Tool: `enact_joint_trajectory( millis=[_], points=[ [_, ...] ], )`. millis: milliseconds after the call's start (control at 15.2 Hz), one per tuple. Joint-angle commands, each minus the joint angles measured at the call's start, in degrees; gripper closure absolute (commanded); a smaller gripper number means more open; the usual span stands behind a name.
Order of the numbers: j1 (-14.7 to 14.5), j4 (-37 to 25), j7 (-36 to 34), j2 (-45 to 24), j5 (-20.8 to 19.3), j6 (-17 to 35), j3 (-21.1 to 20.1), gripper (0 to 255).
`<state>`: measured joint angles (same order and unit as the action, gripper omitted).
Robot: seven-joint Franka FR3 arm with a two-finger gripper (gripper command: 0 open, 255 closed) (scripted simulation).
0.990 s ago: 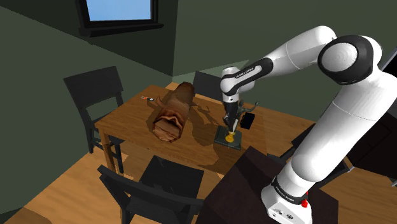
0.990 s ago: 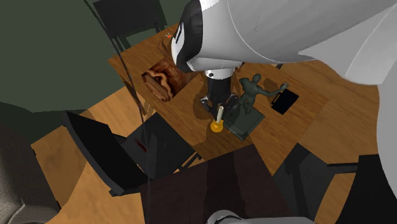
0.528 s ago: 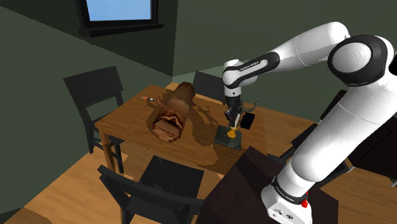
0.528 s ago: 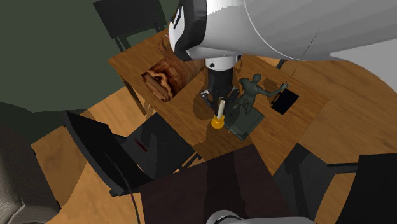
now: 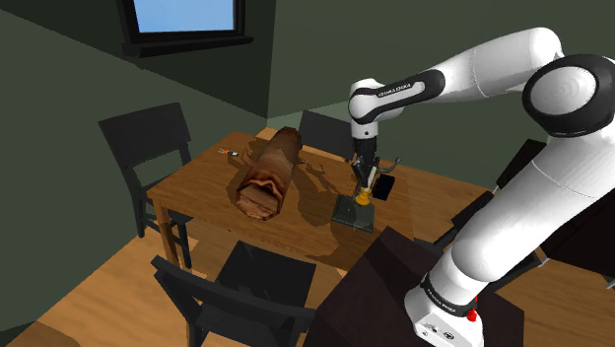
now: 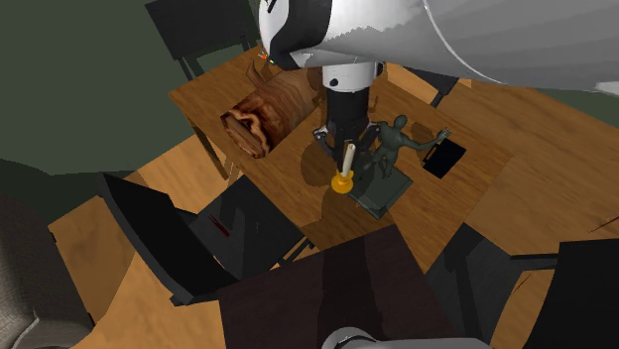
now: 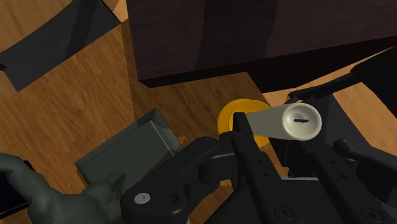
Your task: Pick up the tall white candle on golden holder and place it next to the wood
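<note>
A tall white candle [image 6: 347,157] on a round golden holder [image 6: 342,183] hangs a little above the wooden table [image 6: 476,188], tilted slightly. My gripper [image 6: 346,147] is shut on the candle's shaft from above. In the wrist view the candle [image 7: 289,121] lies between the black fingers [image 7: 245,137], with the holder [image 7: 230,114] beyond it. In the shoulder view the gripper [image 5: 365,180] holds the candle above the holder [image 5: 364,197]. The wood, a brown log [image 5: 266,177], lies on its side well off toward that view's left; it is also in the second exterior view [image 6: 263,111].
A dark green figurine [image 6: 395,139] on a square base [image 5: 353,213] stands right beside the candle. A small black slab [image 6: 443,157] lies behind it. Dark chairs [image 5: 148,138] [image 5: 246,286] ring the table. The dark stand [image 5: 389,276] is near the table's edge.
The arm has risen, lifting the candle and holder off the table, and shifted slightly toward the figurine. The log and figurine have not moved.
</note>
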<state>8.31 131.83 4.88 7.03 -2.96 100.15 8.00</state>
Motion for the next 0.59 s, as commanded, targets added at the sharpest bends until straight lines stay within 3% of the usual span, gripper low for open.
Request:
enact_joint_trajectory(
  millis=[0, 528],
  points=[
    [-0.09, -1.03, -0.14, 0.58, 0.05, -1.65, -0.12, 255],
    [-0.13, -4.79, -0.19, 2.87, -0.07, -7.67, -0.29, 255]
  ],
)
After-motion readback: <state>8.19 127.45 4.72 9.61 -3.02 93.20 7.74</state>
